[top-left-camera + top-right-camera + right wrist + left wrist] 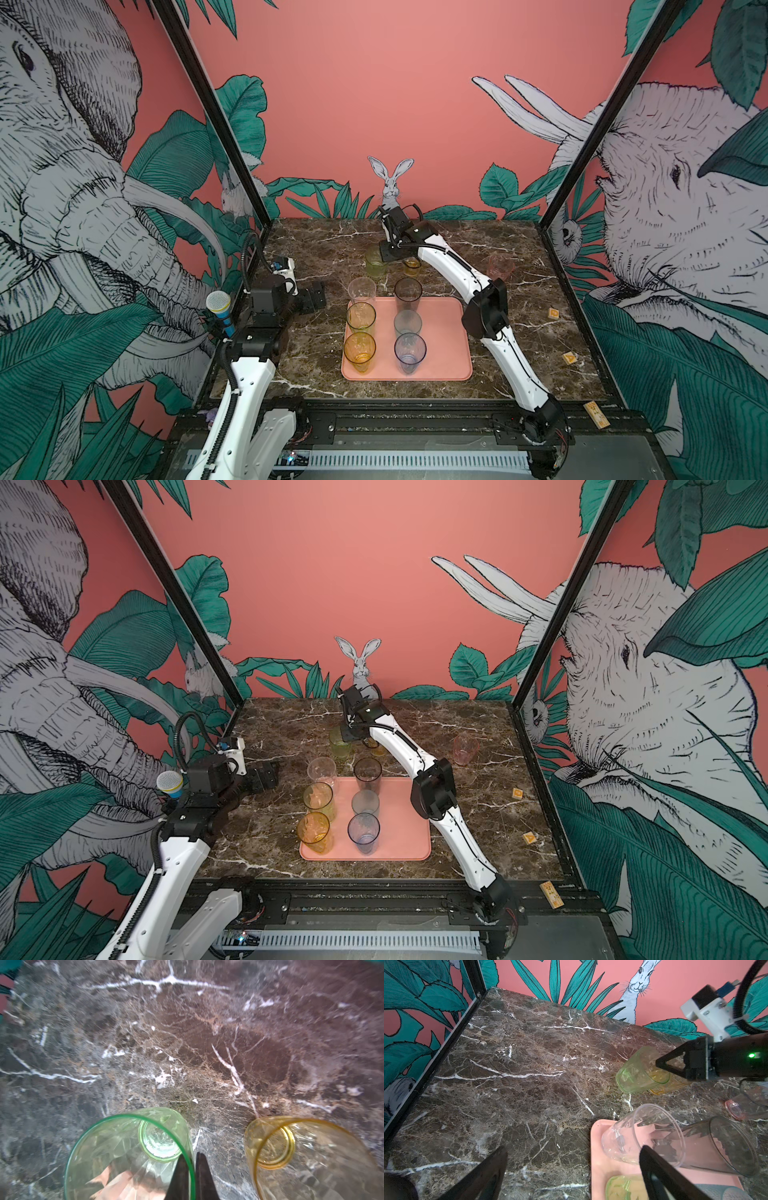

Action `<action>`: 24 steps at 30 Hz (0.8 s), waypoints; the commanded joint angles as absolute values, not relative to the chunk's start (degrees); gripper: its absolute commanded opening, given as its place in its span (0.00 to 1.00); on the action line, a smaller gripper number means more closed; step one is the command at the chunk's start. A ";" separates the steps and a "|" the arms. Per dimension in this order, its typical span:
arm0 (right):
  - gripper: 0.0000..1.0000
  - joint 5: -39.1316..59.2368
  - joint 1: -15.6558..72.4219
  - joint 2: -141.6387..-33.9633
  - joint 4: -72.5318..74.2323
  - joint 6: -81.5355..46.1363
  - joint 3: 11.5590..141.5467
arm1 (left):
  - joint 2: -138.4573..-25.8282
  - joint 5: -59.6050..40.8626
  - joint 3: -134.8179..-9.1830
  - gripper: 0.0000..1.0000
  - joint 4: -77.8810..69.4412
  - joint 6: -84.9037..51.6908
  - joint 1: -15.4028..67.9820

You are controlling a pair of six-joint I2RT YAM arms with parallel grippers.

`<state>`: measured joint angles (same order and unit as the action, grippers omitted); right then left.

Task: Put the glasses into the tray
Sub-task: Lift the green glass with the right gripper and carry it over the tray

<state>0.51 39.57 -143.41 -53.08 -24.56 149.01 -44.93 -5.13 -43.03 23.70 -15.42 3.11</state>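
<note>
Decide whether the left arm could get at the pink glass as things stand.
Probably not: the pink glass stands far right, and the right arm, pinching the green glass, stretches across between it and the open left gripper.

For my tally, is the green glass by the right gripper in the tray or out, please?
Out: the green glass stands on the table beyond the tray, the right gripper shut on its rim.

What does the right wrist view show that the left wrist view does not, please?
Only the right wrist view shows the right gripper pinching the rim of the green glass, one finger inside, one outside. Only the left wrist view shows the tray, the clear glass, the smoky grey glass and the open left gripper. Shared: the green glass, the amber glass, the marble table.
</note>
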 commanded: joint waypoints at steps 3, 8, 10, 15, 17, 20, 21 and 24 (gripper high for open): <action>0.00 -0.89 39.99 -136.26 -54.88 -24.04 150.48 | -43.44 -3.93 -43.56 1.00 25.83 -15.34 3.09; 0.00 -1.55 39.99 -132.67 -57.14 -23.82 150.62 | -42.71 -3.63 -44.36 0.99 26.85 -14.95 3.13; 0.00 -2.20 39.99 -130.89 -58.45 -23.82 150.64 | -42.28 -3.71 -44.30 1.00 26.89 -14.96 3.16; 0.00 -3.88 39.99 -126.85 -62.43 -23.30 150.56 | -41.90 -3.59 -44.24 1.00 27.09 -14.78 3.14; 0.00 -4.59 39.93 -125.26 -64.27 -22.88 150.56 | -41.92 -3.47 -44.21 1.00 27.00 -14.73 3.17; 0.00 -5.75 39.90 -122.62 -66.52 -22.42 149.84 | -42.07 -3.10 -44.30 1.00 26.84 -14.73 3.16; 0.00 -6.18 39.90 -121.46 -66.94 -22.28 149.18 | -42.15 -3.01 -44.23 1.00 26.74 -14.76 3.16; 0.00 -7.58 39.83 -117.99 -67.54 -21.91 146.50 | -42.22 -2.90 -44.08 1.00 26.16 -14.85 3.12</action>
